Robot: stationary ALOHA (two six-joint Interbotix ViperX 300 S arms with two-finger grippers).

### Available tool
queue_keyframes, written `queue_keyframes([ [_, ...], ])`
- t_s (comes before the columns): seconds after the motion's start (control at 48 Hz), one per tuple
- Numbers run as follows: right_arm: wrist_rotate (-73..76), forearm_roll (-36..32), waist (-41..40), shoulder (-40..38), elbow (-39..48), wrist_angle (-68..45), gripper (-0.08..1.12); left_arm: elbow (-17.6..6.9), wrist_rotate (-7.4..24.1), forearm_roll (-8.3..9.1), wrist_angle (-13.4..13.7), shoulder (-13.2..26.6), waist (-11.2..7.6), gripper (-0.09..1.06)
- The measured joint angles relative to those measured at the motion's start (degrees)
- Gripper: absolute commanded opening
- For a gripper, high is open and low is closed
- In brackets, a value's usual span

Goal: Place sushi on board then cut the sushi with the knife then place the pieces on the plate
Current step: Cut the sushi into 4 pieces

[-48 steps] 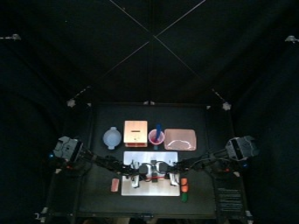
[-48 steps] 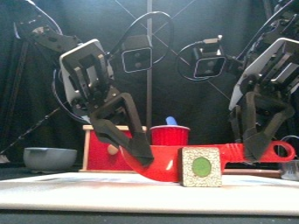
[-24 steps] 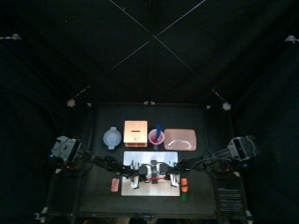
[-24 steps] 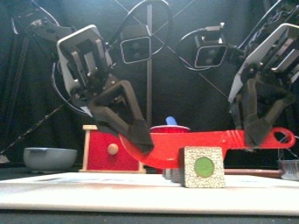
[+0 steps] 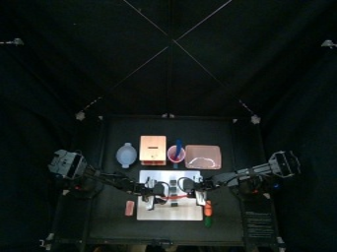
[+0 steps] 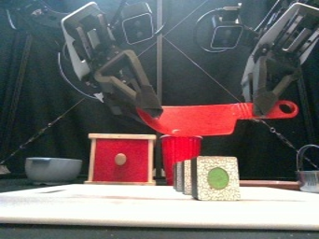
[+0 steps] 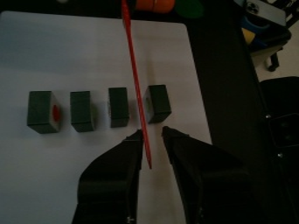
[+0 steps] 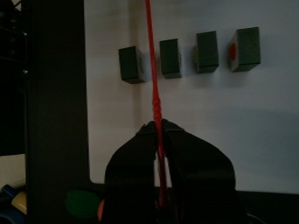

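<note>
Knife held up by the right claw, clear above the sushi on the board.

Top view: I see the white board [image 5: 171,181] at the middle of the table. Behind it, in a row from left to right, stand the bowl [image 5: 126,154], the wooden box [image 5: 153,151], the red cup [image 5: 175,153] and the pink tray [image 5: 203,156]. Front view: the left claw [image 6: 147,105] is open at the blade end of the red knife [image 6: 200,117] and the right claw [image 6: 259,105] pinches its handle end. The knife hangs level, well apart from the sushi pieces [image 6: 217,178] standing on the board below. Left wrist view: I count four separate pieces in a row, and the blade edge lines up over the gap between two of them. Right wrist view: the same four pieces, with the jaws closed on the knife.
</note>
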Motion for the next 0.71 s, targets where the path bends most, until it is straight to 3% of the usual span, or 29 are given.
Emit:
queue_keyframes([
  [0.354, 0.0, -0.35, -1.23, -3.78, 1.05, 4.92, 0.32, 1.67, 0.18, 7.12, -0.35, -3.78, 1.58, 0.74],
  [0.5, 0.79, -0.09, -1.58, -7.82, 2.81, 9.14, 0.32, 3.52, 0.0, 8.0, -1.49, -5.54, 2.02, 0.74],
  [0.708, 7.73, 0.26, -1.85, -16.26, 7.29, 15.12, 0.32, 6.86, 0.0, 8.0, -7.12, -7.82, 2.9, 0.74],
])
